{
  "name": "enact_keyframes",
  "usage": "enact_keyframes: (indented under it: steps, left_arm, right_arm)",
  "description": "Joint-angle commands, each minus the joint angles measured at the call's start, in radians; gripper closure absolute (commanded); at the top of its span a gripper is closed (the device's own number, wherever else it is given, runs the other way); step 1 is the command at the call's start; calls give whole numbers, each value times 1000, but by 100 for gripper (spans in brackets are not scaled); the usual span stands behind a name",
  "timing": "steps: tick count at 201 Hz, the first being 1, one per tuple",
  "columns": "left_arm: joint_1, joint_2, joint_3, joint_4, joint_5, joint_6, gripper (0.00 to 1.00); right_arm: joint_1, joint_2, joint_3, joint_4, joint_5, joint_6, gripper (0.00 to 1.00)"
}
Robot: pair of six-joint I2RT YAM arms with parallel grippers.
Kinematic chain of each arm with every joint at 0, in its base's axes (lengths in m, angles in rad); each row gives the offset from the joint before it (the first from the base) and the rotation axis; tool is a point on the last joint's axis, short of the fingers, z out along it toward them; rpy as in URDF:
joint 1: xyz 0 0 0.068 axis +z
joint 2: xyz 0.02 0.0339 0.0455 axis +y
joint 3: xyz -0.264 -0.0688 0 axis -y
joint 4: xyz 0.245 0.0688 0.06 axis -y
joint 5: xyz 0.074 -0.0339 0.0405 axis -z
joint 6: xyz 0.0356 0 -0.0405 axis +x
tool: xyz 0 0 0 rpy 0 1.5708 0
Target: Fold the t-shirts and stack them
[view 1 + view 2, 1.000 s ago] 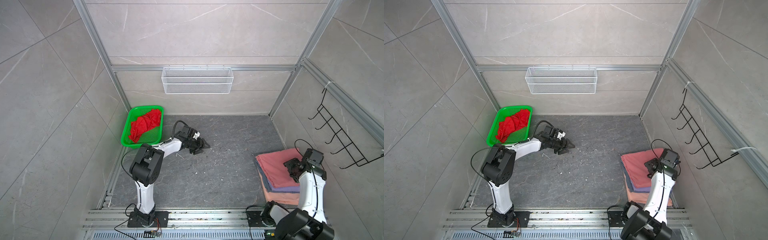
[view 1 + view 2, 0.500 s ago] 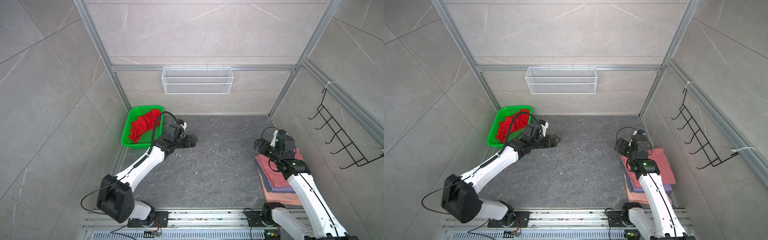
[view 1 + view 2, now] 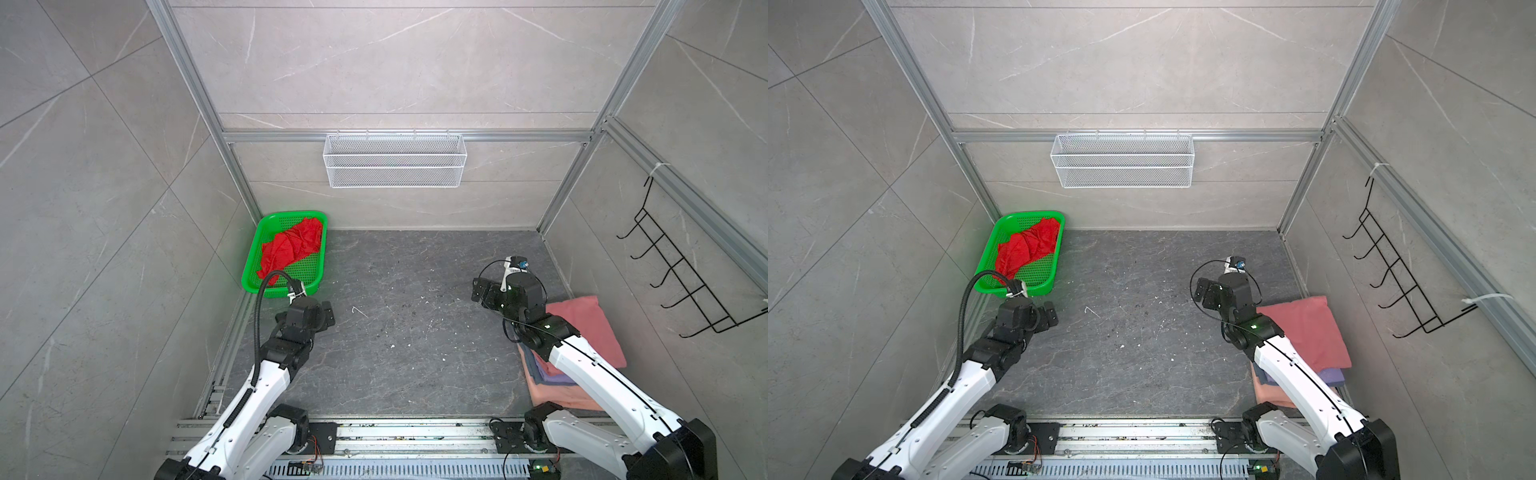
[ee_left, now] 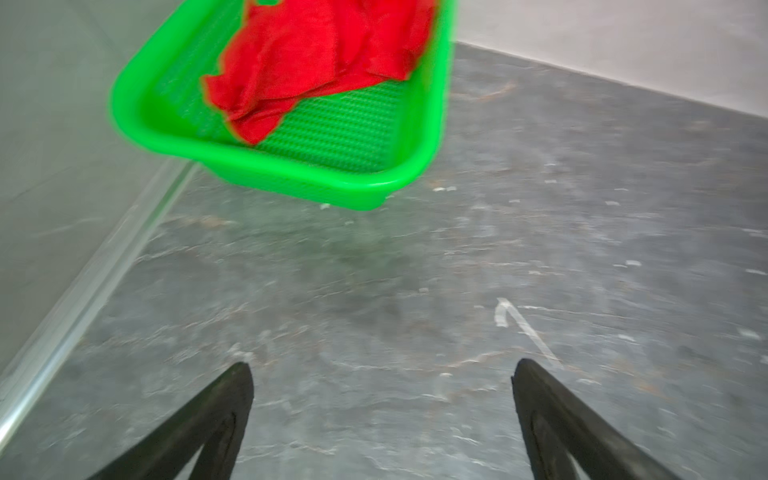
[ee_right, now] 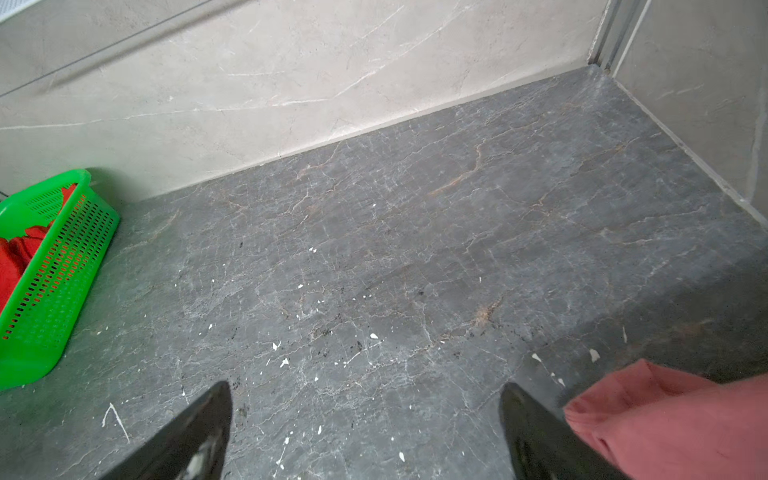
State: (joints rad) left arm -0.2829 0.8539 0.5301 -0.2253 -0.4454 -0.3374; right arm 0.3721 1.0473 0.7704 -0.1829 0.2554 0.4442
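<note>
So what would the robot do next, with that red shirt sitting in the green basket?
Probably the left fingers should reach forward into the green basket and pinch the red t-shirt. It lies crumpled there, the only shirt not on the folded stack, and the left fingers stand open and empty just short of the basket, facing it.
</note>
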Motion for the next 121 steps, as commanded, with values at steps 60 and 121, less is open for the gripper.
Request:
enact_keyframes:
  steps: [60, 121]
  left_arm:
    - [158, 187, -291, 902, -56, 273, 0]
    - [166, 392, -265, 1002, 77, 328, 0]
  right_arm:
    - [5, -82, -55, -71, 111, 18, 0]
    - [6, -136, -54, -126, 176, 28, 0]
